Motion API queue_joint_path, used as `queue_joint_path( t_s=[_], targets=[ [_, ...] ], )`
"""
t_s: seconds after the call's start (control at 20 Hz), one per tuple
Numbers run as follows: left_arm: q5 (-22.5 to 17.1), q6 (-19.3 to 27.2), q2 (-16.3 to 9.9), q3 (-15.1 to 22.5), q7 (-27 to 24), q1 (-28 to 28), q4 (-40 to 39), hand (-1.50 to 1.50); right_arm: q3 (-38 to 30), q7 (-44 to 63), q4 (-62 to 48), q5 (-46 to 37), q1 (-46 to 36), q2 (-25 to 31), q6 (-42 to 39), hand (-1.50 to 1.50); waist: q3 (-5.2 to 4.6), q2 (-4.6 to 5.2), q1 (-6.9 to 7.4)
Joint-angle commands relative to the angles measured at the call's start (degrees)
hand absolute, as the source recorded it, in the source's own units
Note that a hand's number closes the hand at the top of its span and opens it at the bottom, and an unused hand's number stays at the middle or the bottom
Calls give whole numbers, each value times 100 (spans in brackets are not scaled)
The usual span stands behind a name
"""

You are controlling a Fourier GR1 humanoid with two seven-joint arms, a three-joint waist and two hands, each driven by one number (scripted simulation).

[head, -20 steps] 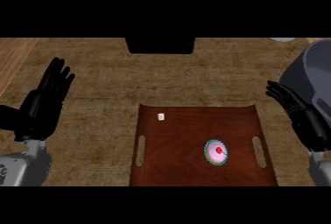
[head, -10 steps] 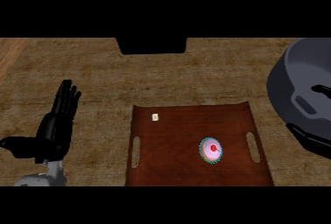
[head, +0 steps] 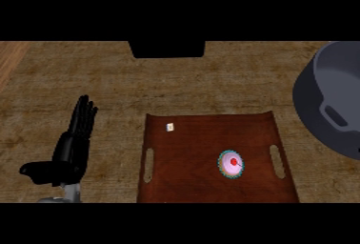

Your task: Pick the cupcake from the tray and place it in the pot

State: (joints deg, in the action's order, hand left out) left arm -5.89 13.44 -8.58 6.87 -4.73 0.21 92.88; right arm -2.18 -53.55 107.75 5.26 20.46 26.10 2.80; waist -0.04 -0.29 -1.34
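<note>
One hand only is in view: the left hand, at the left of the tray, fingers straight and together pointing up the counter, thumb out to the side, holding nothing. Right hand does not show, so its state cannot be told. Cupcake sits upright on the brown tray, right of centre, near the right handle slot, pink top with a red spot and a teal wrapper rim. Small pale tag-like item lies near the tray's upper left corner; cannot tell what it is. Pot, large and grey, stands just off the tray's right edge and is cut by the view's right border, one side handle facing the tray. Judgement: pick not yet begun. Risks from here: the cupcake is small and soft-topped, so fingers closing from above could crush the frosting or tip it sideways; a grasp at the wrapper seems safer. The pot wall looks tall relative to the cupcake, so a low carry could clip the rim or the handle and knock the cupcake out. Reaching with the left hand means crossing the whole tray; the side nearer the pot looks the shorter route. A drop from above the rim could land it upside down.
</note>
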Motion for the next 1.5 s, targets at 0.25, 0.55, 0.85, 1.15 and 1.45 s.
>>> queue_joint_path(
  t_s=[0.25,0.55,0.85,1.15,1.45],
  targets=[
    [155,80,188,134,-182,-30,-173,0,354,1895,1174,-2310,1076,1145,205,-150,-29,47,69],
    [80,-45,53,31,69,-101,2,0,1309,3712,1774,-3829,967,759,163,-150,-6,39,164],
    [-72,-342,26,-238,-262,-271,-374,0,2257,5020,1694,-4666,-103,30,-470,-150,0,36,158],
    [281,-98,283,63,-318,91,-216,0,2572,5663,1391,-5506,-30,-207,-702,-150,3,23,127],
    [46,-460,169,-400,-440,-53,-487,0,2381,5533,586,-5362,-767,-635,-1073,-150,4,28,132]
  ],
)
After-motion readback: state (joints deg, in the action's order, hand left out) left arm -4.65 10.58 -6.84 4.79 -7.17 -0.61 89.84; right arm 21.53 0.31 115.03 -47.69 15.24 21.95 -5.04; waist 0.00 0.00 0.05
